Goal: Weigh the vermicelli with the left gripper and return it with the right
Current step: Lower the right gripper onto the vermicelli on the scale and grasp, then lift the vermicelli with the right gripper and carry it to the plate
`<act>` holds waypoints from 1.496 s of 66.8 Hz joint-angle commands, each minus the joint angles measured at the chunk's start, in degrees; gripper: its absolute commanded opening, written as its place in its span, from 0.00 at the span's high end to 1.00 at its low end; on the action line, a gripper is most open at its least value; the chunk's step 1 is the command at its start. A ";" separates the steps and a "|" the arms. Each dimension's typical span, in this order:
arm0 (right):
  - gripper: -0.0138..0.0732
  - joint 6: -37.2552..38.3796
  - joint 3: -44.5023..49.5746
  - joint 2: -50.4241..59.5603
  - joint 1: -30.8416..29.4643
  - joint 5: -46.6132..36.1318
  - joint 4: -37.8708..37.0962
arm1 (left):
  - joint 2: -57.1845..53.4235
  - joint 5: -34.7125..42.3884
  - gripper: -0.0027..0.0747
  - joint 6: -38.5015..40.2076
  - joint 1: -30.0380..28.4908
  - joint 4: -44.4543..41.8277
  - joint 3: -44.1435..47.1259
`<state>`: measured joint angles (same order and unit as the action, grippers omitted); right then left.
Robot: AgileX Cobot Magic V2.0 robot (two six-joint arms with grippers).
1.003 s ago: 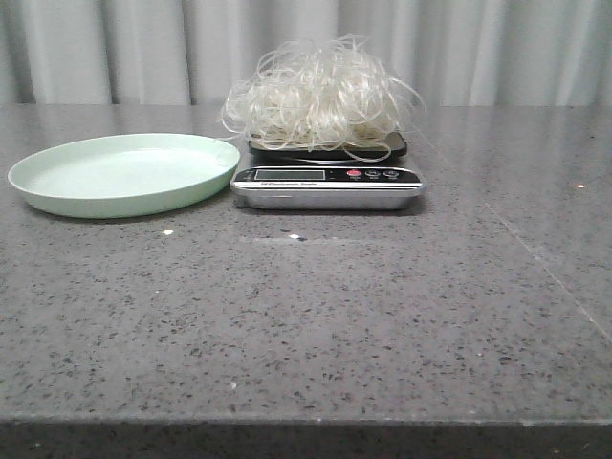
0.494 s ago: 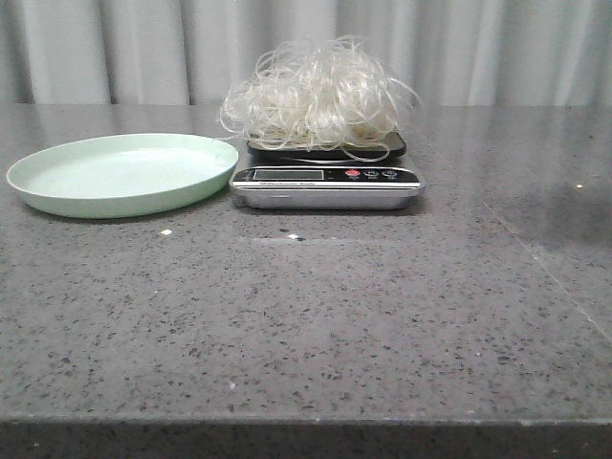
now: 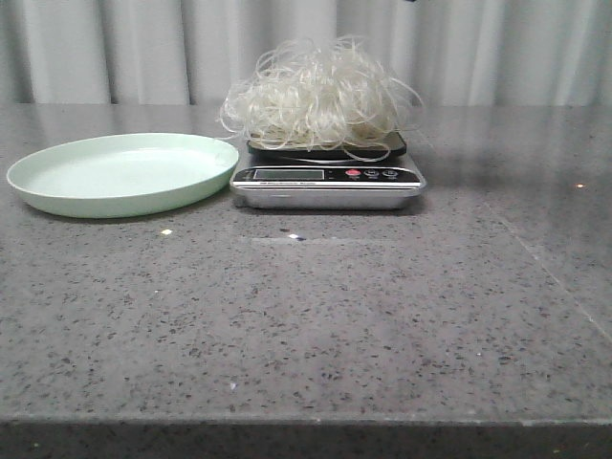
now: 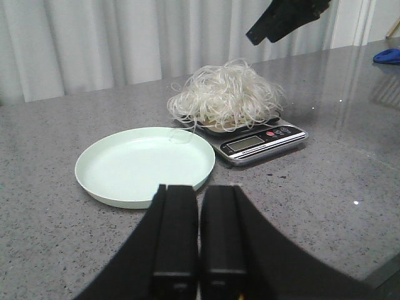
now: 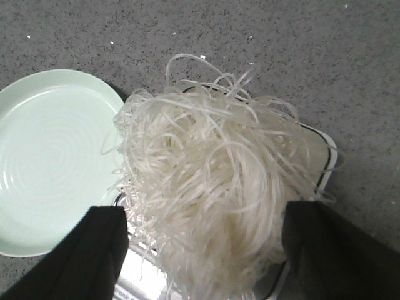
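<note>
The vermicelli (image 3: 320,96) is a fluffy white heap on the platform of a silver and black kitchen scale (image 3: 327,180). A pale green plate (image 3: 57,191) sits empty just left of the scale. My right gripper (image 5: 203,215) is open wide and hovers right above the vermicelli (image 5: 219,169), with one finger on each side of the heap and not touching it. It shows as a dark shape above the heap in the left wrist view (image 4: 275,25). My left gripper (image 4: 199,190) is shut and empty, held back on the near side of the plate (image 4: 106,187).
The grey speckled table (image 3: 306,325) runs back to a pale curtain (image 3: 115,48). A few white crumbs (image 3: 166,231) lie in front of the plate and scale. A blue object (image 4: 387,56) sits at the far right edge in the left wrist view.
A dark tip of my right gripper has appeared at the top edge of the front view above the scale. The vermicelli, scale and plate have stayed put.
</note>
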<state>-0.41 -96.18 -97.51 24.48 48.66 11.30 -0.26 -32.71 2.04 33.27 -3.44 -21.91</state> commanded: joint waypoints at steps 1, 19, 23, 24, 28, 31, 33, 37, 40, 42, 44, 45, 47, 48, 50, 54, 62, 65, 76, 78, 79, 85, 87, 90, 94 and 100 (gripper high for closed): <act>0.14 -0.36 -7.52 -2.35 -0.06 1.45 0.78 | -0.58 4.75 0.80 0.44 0.30 0.46 -1.43; 0.14 0.41 -16.26 -12.95 -0.06 12.80 0.72 | -0.58 4.46 0.80 0.44 0.30 0.46 -1.43; 0.14 0.41 -17.04 -14.47 -0.06 15.43 0.72 | -0.58 4.41 0.80 0.44 0.30 0.46 -1.43; 0.14 0.41 -17.17 -14.58 -0.06 15.61 0.72 | -0.58 4.41 0.80 0.44 0.30 0.46 -1.43; 0.15 0.41 -17.86 -15.67 -0.06 17.58 0.72 | -0.58 4.41 0.80 0.44 0.30 0.46 -1.43; 0.18 0.41 -18.75 -16.47 -0.06 19.23 0.72 | -0.58 4.41 0.80 0.44 0.30 0.46 -1.43; 0.22 0.41 -19.43 -16.94 -0.06 20.15 0.57 | -0.58 4.41 0.80 0.44 0.30 0.46 -1.43; 0.36 0.41 -20.61 -17.57 -0.06 21.60 0.41 | -0.58 4.32 0.80 0.44 0.30 0.46 -1.43; 0.54 0.41 -21.55 -17.77 -0.06 22.24 0.41 | -0.58 4.32 0.80 0.44 0.30 0.56 -1.43; 0.64 0.41 -22.05 -17.79 -0.06 22.53 0.41 | -0.58 4.32 0.80 0.44 0.30 0.56 -1.43; 0.70 0.41 -22.84 -17.79 -0.06 22.92 0.41 | -0.58 4.32 0.80 0.44 0.30 0.56 -1.43; 0.70 0.41 -23.23 -17.79 -0.06 23.02 0.41 | -0.58 4.32 0.80 0.44 0.30 0.56 -1.43; 0.66 0.41 -24.51 -17.79 -0.06 23.32 0.41 | -0.58 4.32 0.80 0.44 0.30 0.56 -1.43; 0.65 0.41 -25.12 -17.79 -0.11 23.49 0.41 | -0.58 4.32 0.80 0.44 0.30 0.56 -1.43; 0.65 0.41 -26.76 -17.79 -0.16 23.75 0.54 | -0.58 4.32 0.80 0.44 0.30 0.56 -1.43; 0.66 0.41 -29.94 -17.79 -0.16 24.48 1.02 | -0.58 4.32 0.80 0.44 0.30 0.56 -1.43; 0.68 0.41 -38.13 -17.79 -0.01 25.44 4.78 | -0.58 4.32 0.80 0.44 0.30 0.56 -1.43; 0.68 0.41 -41.05 -17.79 -0.01 25.36 6.96 | -0.58 4.32 0.80 0.44 0.30 0.56 -1.43; 0.68 0.41 -45.45 -17.91 1.90 22.13 14.53 | -0.58 4.32 0.80 0.44 0.30 0.56 -1.43; 0.68 0.41 -45.45 -18.01 2.56 21.51 14.73 | -0.58 4.32 0.80 0.44 0.30 0.56 -1.43; 0.68 0.41 -45.45 -18.12 2.97 21.21 14.79 | -0.58 4.32 0.80 0.44 0.30 0.56 -1.43; 0.67 0.06 -45.45 -19.83 6.32 18.64 14.79 | -0.58 4.32 0.80 0.44 0.30 0.56 -1.43; 0.67 0.06 -45.45 -20.64 7.47 17.50 14.87 | -0.58 4.32 0.80 0.44 0.30 0.56 -1.43; 0.67 0.06 -45.45 -21.99 8.94 16.19 14.81 | -0.58 4.32 0.80 0.44 0.30 0.56 -1.43; 0.67 0.06 -45.45 -23.93 10.53 13.90 14.81 | -0.58 4.32 0.80 0.44 0.30 0.56 -1.43; 0.61 -0.20 -45.45 -26.31 11.86 12.96 14.56 | -0.58 4.32 0.80 0.44 0.30 0.56 -1.43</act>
<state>0.00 -139.67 -125.33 35.28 67.10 23.76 -0.26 -32.71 2.04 33.27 -3.36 -21.91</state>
